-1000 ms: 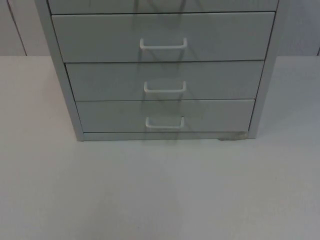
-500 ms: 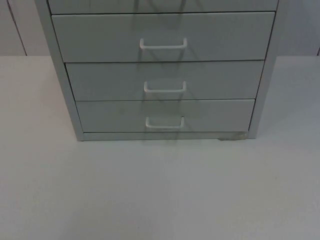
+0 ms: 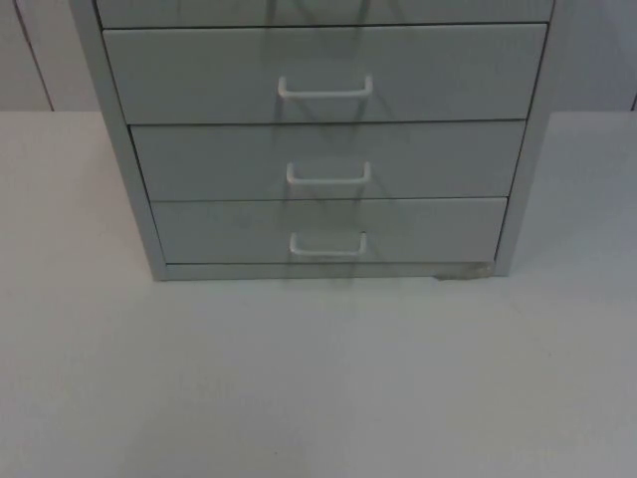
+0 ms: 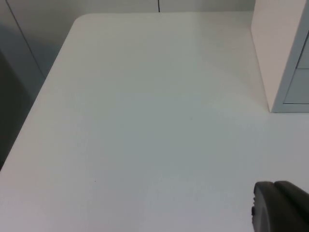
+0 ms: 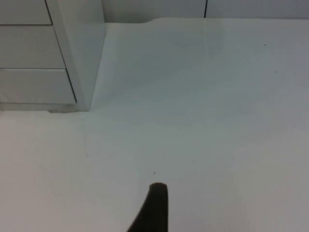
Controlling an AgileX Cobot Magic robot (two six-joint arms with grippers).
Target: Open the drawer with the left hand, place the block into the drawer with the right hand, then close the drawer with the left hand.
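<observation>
Both grippers hover over bare table (image 4: pixel 145 121) beside the shut drawer cabinet (image 3: pixel 318 149), jaws' spacing untellable.

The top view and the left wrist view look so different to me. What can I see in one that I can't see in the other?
The top view faces the grey drawer cabinet head on: three closed drawers stacked one above another, each with a white handle, such as the bottom drawer's handle.

The left wrist view looks across the table's rounded corner to the grey partition wall, past the cabinet's side panel, with a black fingertip of the left gripper.

Both show the white table and that cabinet. No block appears in either.
</observation>
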